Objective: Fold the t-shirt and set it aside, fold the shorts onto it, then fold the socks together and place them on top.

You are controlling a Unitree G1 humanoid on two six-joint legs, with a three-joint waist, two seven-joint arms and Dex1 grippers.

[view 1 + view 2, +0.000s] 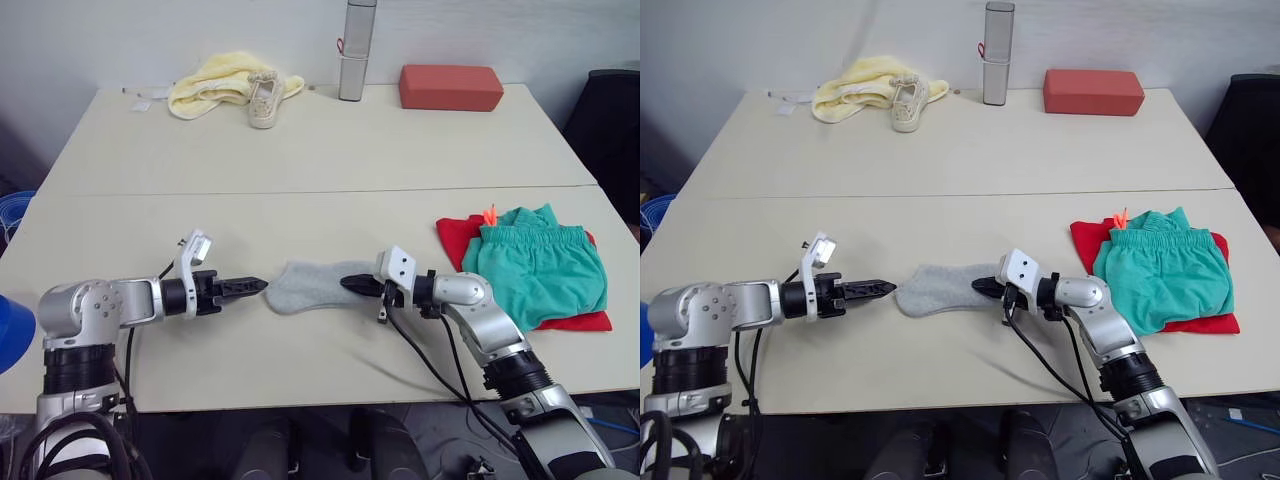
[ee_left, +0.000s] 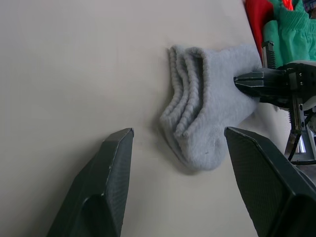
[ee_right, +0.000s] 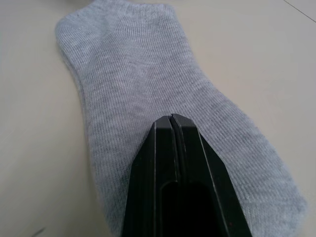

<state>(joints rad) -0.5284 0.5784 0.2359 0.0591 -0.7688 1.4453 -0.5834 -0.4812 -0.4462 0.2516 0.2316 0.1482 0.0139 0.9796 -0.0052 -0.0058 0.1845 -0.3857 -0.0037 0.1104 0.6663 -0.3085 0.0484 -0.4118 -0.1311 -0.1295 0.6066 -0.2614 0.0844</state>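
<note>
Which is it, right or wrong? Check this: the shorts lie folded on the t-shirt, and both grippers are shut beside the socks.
Wrong on one point. The left gripper is open, its fingers spread apart short of the socks, as the left wrist view shows. The right gripper is shut, and the shorts do lie folded on the t-shirt.

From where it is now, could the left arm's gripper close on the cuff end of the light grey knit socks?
Probably yes. The left gripper is open, aimed at the ribbed cuff end of the light grey knit socks, with bare table between them. The right gripper, shut, rests on the toe end, away from the cuffs.
</note>
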